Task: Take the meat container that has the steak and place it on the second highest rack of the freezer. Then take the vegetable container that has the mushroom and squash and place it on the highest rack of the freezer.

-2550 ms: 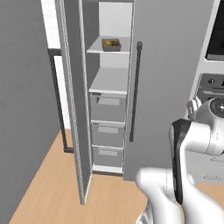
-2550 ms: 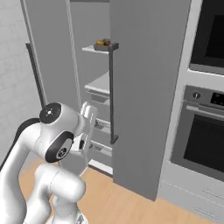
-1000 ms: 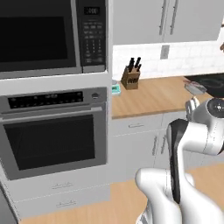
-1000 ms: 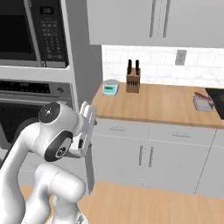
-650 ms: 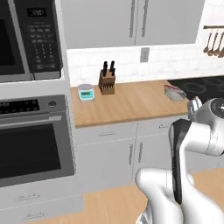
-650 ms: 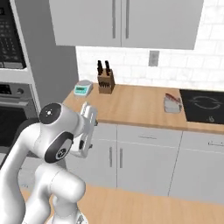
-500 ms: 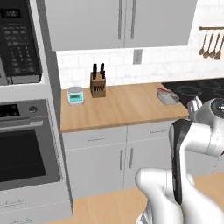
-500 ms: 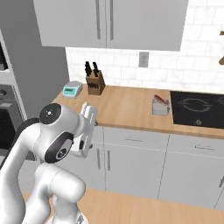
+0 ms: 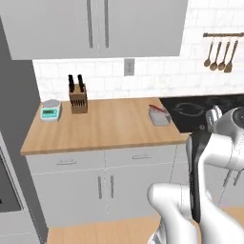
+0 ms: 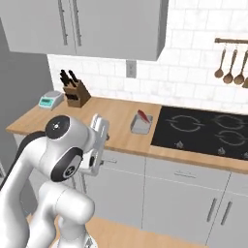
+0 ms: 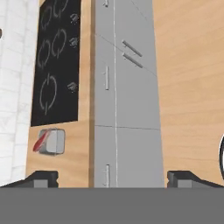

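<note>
Steak container (image 9: 159, 116) on the wooden tabletop (image 9: 109, 125), claw (image 11: 113, 178) released.
We see the grey container, red steak inside, just left of the black cooktop (image 10: 203, 130); the claw hangs empty, well apart, before the cabinet fronts (image 11: 124, 109).

counter (image 9: 109, 128): scale (image 9: 50, 110) left | knife block (image 9: 77, 99) beside it | meat container (image 9: 159, 115) right, beside cooktop (image 9: 200, 108)

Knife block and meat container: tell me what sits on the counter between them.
Nothing. In the left base view, bare wooden counter runs from the knife block to the meat container with the steak. The right base view shows the same.
</note>
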### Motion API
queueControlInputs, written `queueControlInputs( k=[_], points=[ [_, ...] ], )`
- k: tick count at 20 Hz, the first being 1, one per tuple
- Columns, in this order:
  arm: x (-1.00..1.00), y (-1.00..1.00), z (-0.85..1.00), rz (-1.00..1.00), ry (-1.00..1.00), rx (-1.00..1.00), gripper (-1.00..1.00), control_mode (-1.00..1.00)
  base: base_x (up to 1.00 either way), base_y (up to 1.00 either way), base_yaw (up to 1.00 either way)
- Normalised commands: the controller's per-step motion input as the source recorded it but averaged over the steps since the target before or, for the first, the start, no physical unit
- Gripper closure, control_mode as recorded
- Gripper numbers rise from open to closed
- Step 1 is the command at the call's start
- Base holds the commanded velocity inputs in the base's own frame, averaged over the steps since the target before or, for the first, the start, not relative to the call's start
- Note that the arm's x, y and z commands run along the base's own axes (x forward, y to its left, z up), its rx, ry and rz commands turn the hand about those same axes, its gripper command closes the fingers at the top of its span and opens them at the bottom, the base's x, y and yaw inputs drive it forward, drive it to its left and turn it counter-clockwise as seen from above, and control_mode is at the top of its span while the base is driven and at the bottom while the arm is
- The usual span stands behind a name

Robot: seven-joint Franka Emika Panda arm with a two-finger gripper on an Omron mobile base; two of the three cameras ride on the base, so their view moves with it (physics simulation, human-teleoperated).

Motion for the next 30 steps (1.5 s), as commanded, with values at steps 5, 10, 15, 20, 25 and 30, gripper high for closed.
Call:
queueControlInputs(
  k=[5, 10, 15, 20, 25, 30],
  points=[
    [0.0, 0.0, 0.0, 0.0, 0.0, 0.0, -1.0, 1.0, 0.85, -0.1, 0.14],
    [0.0, 0.0, 0.0, 0.0, 0.0, 0.0, -1.0, 1.0, 0.82, -0.12, 0.04],
    [0.02, -0.14, 0.08, 0.19, 0.04, 0.11, -1.0, -1.0, 0.03, -0.02, 0.04],
    [0.34, -0.04, 0.0, 0.24, 0.46, 0.26, -1.0, -1.0, 0.0, 0.0, 0.0],
    [0.58, 0.0, -0.37, 0.12, 0.26, 0.04, -1.0, -1.0, 0.0, 0.0, 0.0],
    [0.28, 0.0, -0.89, 0.12, 0.04, 0.0, -1.0, -1.0, 0.0, 0.0, 0.0]
  ],
)
